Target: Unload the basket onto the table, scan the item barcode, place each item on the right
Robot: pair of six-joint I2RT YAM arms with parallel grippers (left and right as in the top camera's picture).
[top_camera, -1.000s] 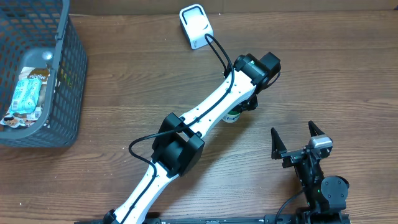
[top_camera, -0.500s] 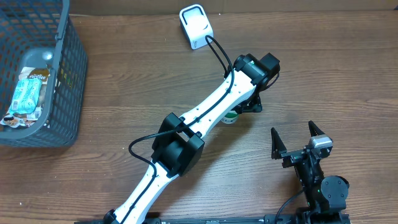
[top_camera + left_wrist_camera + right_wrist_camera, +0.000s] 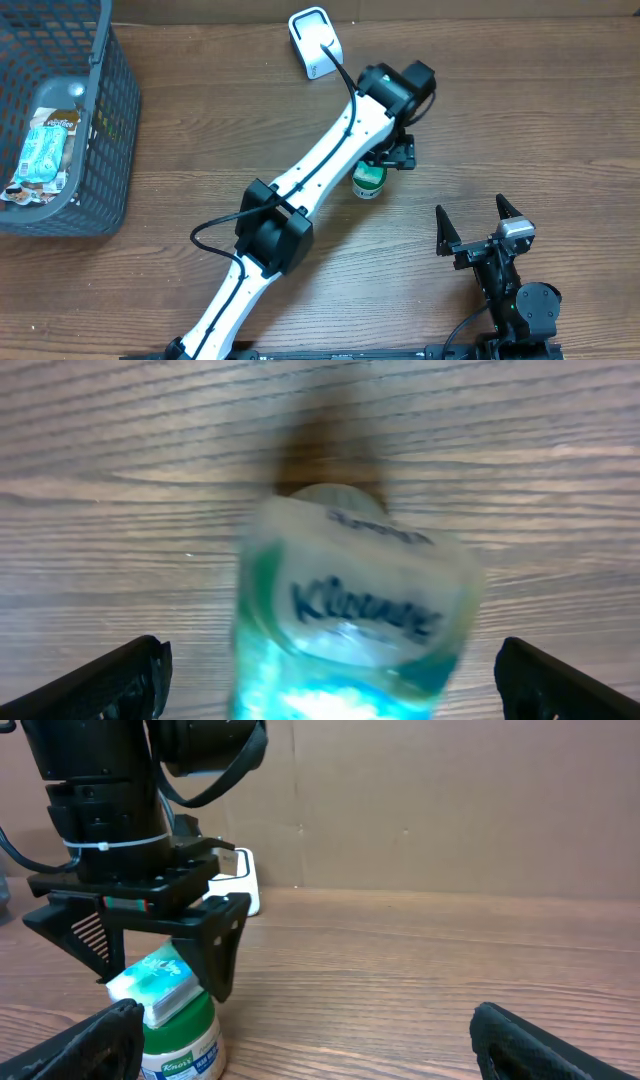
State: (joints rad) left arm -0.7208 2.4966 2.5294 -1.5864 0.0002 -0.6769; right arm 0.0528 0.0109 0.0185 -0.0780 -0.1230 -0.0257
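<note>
Overhead view: the left arm runs diagonally from the bottom-left edge up to mid-frame, wrist turned down, with the left gripper [image 3: 391, 158] just up-right of the green-lidded canister [image 3: 368, 182], jaws spread wide and clamped on nothing. The canister stands upright on the wooden table [image 3: 200, 160] at frame centre, below the white scanner [image 3: 315, 42]; left wrist view shows a Kleenex pack on its lid, bottom-centre, between the two fingertips [image 3: 125, 680] in the lower corners, clear of both. The right gripper [image 3: 471, 215] sits at lower right, fingers apart and empty, well apart from the canister, and a grey basket [image 3: 100, 130] fills the upper left.
</note>
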